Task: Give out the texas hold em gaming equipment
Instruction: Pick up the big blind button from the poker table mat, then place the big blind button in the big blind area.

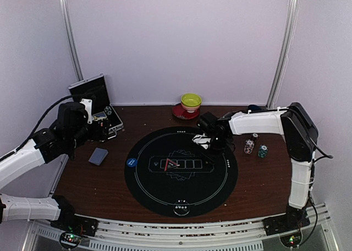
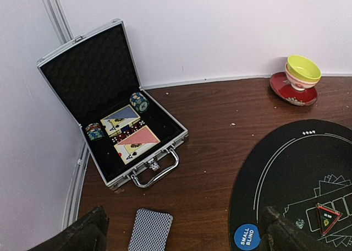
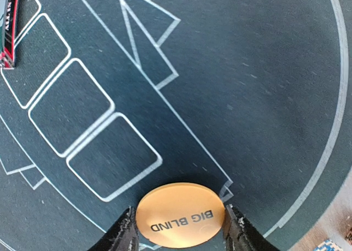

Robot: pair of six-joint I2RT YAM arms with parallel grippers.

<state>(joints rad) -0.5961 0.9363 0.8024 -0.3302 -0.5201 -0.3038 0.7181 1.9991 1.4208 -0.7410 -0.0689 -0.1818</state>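
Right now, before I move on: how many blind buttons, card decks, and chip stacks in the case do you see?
Blind buttons: 2, orange big blind between the right gripper fingers, blue small blind
Card decks: 3, loose deck on the table, blue deck and red deck in the case
Chip stacks in the case: 2, and
Total: 7

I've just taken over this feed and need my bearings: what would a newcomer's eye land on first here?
The round black poker mat fills the middle of the brown table, and the right gripper pinches an orange BIG BLIND disc at its far right. At the far left an open metal case shows cards and chips; a yellow-green bowl stands on a red saucer at the back.
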